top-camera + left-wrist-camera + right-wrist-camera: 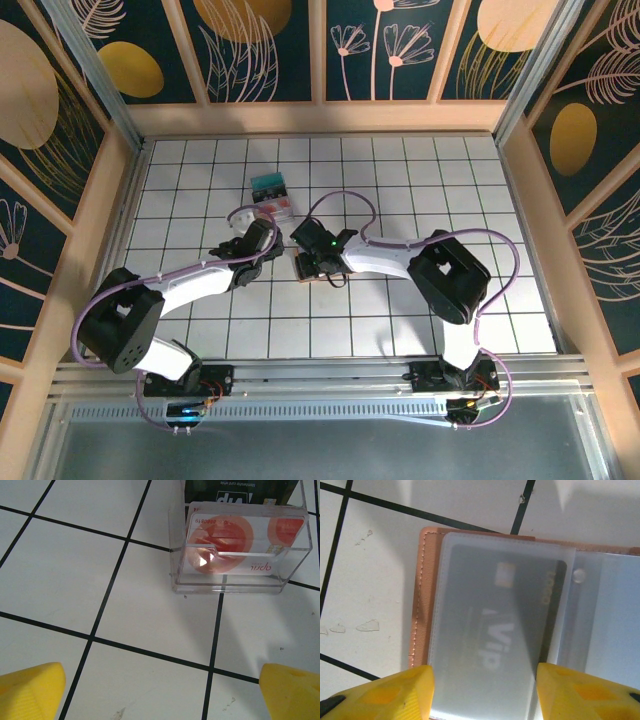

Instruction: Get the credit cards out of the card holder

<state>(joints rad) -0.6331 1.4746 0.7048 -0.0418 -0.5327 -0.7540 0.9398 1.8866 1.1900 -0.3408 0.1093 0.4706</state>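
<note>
Left tool [162,695] first: it's spread wide with nothing in it, raised over the tabletop [75,580], on the near side of the clear box [227,582] that has a red-and-white card [235,540] standing in it. My worry there is a careless swing clipping the box and dumping what's in it.

Further right, the right tool [485,700] is also open and empty, with its yellow fingers [395,695] either side of one sleeve of the card holder [417,605]. The holder lies opened flat near the middle of the tabletop. A dark card [510,615] sits inside a cloudy plastic sleeve [440,630], so that one's not out yet.

Big risk imo: if I close here I pinch sleeve and card together, and the whole holder comes up instead of the card sliding free. Nothing is pinning the holder down, so it could also just skate across the tiles. I can't tell which end of the sleeve is the open one, so a pull the wrong way might get me nowhere.
</note>
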